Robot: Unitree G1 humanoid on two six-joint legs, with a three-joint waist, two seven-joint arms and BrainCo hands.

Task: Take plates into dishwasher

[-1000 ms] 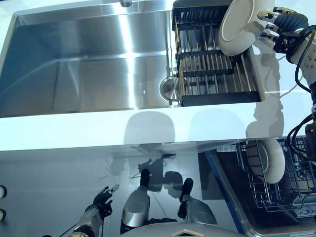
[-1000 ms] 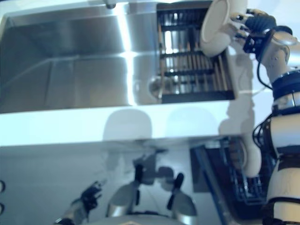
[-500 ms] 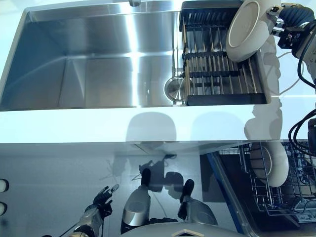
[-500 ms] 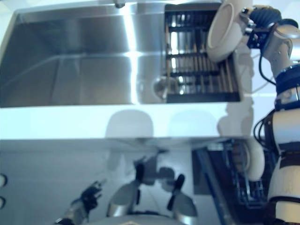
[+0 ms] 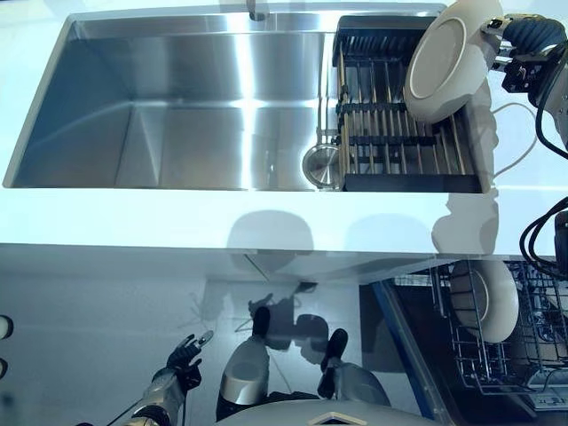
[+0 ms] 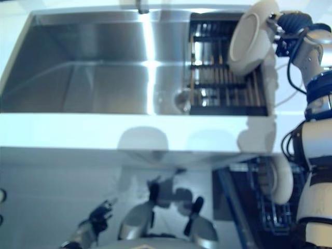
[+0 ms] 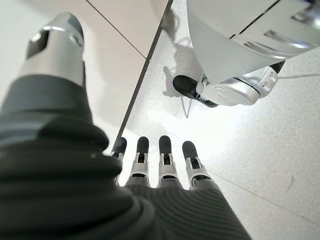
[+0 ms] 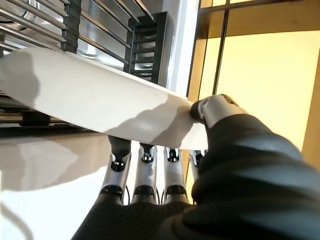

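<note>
The right hand [image 5: 519, 40] is up at about one o'clock over the counter [image 5: 266, 226], gripping a white plate [image 5: 448, 58] by its rim: the thumb [image 8: 212, 107] presses one face and the fingers [image 8: 145, 165] back the other. The plate is held on edge, tilted, above the far right corner of the black dish rack [image 5: 399, 133] that sits in the right end of the steel sink [image 5: 195, 106], clear of the rack's bars. Down at about four o'clock, a second plate [image 5: 488, 297] stands in the dishwasher rack [image 5: 497, 337]. The left hand [image 7: 160, 165] hangs low at seven o'clock near the floor [image 7: 260, 150], fingers straight, holding nothing.
</note>
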